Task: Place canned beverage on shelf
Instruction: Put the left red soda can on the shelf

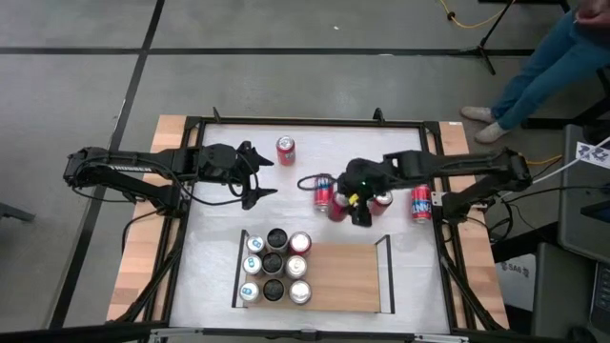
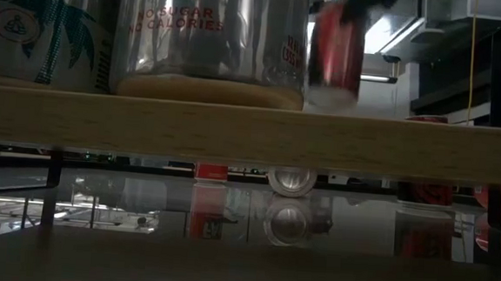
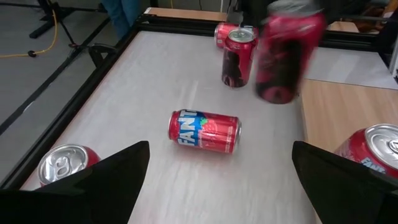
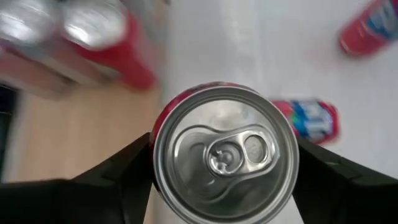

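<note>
My right arm reaches in from the worktop's (image 1: pixel 219 276) edge, elbow bent, its right gripper (image 1: pixel 360 211) pointing down with jaws clenched on a red can (image 4: pixel 225 152), one jaw pressed to each side. The can stands upright between them, long axis vertical, silver lid and pull tab facing up, held off the surface just short of the shelf (image 1: pixel 343 278). The left gripper (image 1: pixel 259 174) waits, jaws released, spread wide

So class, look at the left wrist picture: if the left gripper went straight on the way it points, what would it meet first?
Probably the red can lying on its side, which lies straight ahead between the open fingers of the left gripper. Depth is hard to judge, so it might pass just above it.
</note>
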You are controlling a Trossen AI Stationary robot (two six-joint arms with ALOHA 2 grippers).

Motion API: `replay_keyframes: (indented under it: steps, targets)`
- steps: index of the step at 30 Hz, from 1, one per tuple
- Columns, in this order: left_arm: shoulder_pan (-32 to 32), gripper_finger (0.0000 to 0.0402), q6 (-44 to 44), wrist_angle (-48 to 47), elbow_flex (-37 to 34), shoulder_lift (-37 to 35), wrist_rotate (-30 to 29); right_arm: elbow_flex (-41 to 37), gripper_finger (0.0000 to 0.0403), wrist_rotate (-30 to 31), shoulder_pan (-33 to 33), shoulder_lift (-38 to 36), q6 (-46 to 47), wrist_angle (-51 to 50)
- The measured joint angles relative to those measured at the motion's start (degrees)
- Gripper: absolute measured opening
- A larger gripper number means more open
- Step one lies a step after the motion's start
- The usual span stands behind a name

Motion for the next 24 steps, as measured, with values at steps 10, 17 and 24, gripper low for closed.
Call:
replay_keyframes:
  steps: [10, 17, 24]
  targets:
    - [0.0, 0.0387, 0.2, 0.0, 0.0, 0.0, 0.0, 3.0, 0.029, 8.8, 14.2, 0.2, 16.6, 2.3]
    - [0.0, 0.0387, 0.2, 0.0, 0.0, 0.0, 0.0, 3.0, 0.029, 13.5, 23.1, 4.4, 23.6, 7.0]
    - [0.0, 0.0387, 0.2, 0.0, 0.0, 0.0, 0.3, 3.0, 0.0291, 13.9, 28.3, 10.3, 27.5, 11.0]
